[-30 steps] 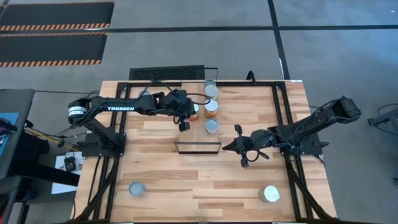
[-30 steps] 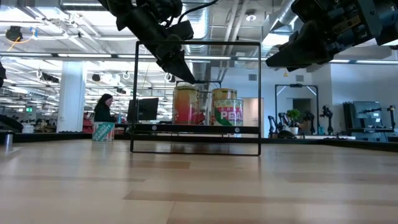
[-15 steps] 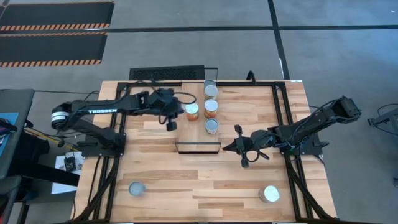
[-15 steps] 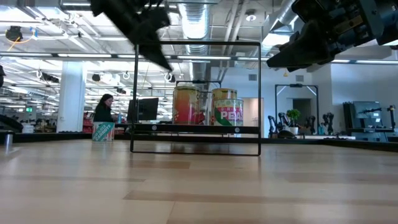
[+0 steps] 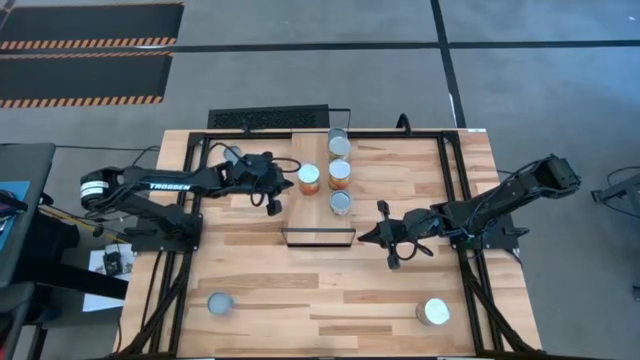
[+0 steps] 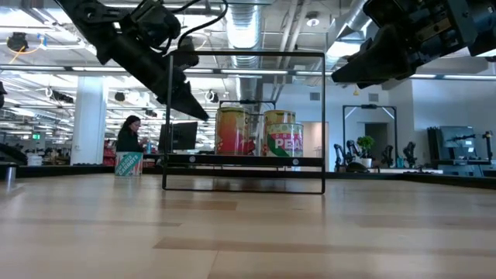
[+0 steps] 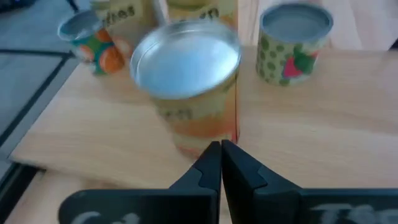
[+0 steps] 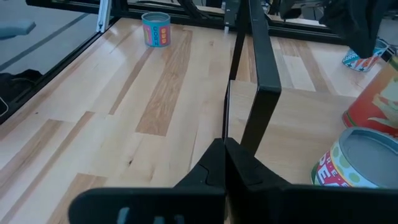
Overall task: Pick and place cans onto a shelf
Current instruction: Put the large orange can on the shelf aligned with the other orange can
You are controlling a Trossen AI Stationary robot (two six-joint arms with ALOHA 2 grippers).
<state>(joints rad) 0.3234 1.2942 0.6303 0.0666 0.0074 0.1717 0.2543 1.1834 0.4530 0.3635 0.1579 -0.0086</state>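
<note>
Left gripper (image 5: 271,207) has drawn back from the orange can (image 5: 309,179); a second ago it hung right over that can, now it sits just beside it, on the side away from the other cans, empty, jaws clenched together. They have pinched shut within the last second.

Orange can stands alone, upright, free of the gripper, level with the third can (image 5: 340,174) from the far end of a row of four. Two farther cans and near can (image 5: 341,203) complete the row.

Shelf (image 5: 318,236) stands on the surface under the orange can.

Right gripper (image 5: 364,237) has not moved: beside the shelf's end, jaws clenched, empty.

Two more cans (image 5: 220,303) (image 5: 434,313) stand at the surface's near edge, well away from the shelf.
</note>
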